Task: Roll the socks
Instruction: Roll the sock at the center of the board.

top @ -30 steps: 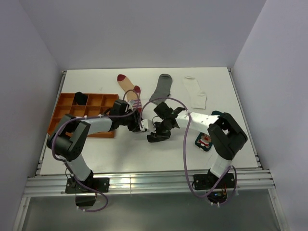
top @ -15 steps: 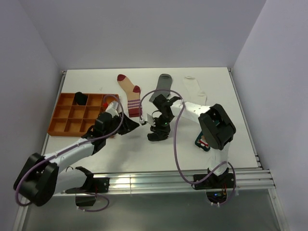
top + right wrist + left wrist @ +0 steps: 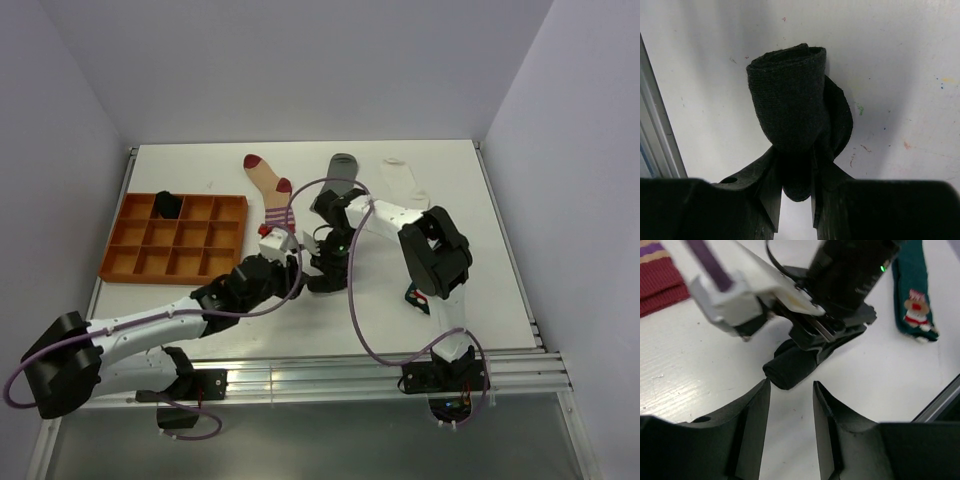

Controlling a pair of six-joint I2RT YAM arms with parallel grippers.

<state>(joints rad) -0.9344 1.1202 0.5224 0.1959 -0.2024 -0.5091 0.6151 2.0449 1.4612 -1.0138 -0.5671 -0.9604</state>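
**Second arm moves in on a rolled sock.** A black sock (image 3: 787,95), wound into a tight roll, sits near the middle of the bench (image 3: 250,325). The right end effector (image 3: 797,167) pinches it at one end, fingers closed hard on the fabric. The left end effector (image 3: 791,394) hangs well above the bench near the roll's free end, its fingers parted, with nothing between them and no contact with the sock.

The roll looks wound but not secured, so the job in hand appears to be a second grip to lock or lift it. Done well, that would mean:

- The right arm holds its clamp firm so the coil cannot unwind.
- The left slides in level with the bench and straddles the free end squarely.
- The left closes only once fabric fills the gap, staying off the other arm's fingers, which sit very close.

A glancing push could knock the coil loose.

Lying flat along the far side are a striped sock (image 3: 275,205), a grey sock (image 3: 340,170) and a white sock (image 3: 405,185). A teal sock (image 3: 910,280) with a Christmas figure lies to the right. An orange tray (image 3: 140,277) stands at the left, with a dark bundle (image 3: 168,205) in one back-row compartment.
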